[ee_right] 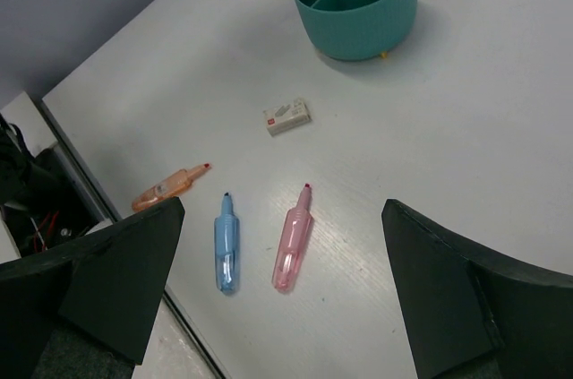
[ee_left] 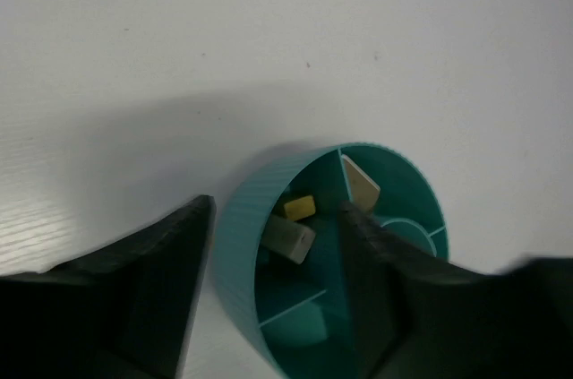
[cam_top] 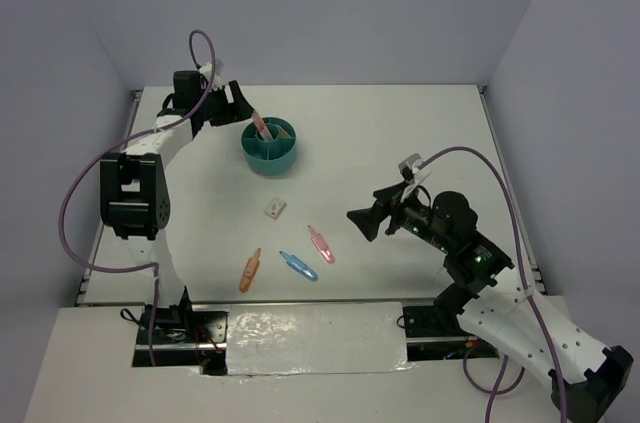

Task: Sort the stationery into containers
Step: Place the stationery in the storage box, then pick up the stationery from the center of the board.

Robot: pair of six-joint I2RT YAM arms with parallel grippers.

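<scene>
My left gripper (ee_left: 276, 209) hung spread across the rim of the cup (ee_left: 235, 254), gripping nothing, and I feared a sideways retreat would hook its wall and tip it

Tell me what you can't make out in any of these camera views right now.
Left wrist view: the left gripper and the bottom edge hide part of the teal cup.
Right wrist view: the top edge cuts off the cup's far rim and whatever stands in its central tube.
Right wrist view: the print on the eraser is too small to read.
</scene>
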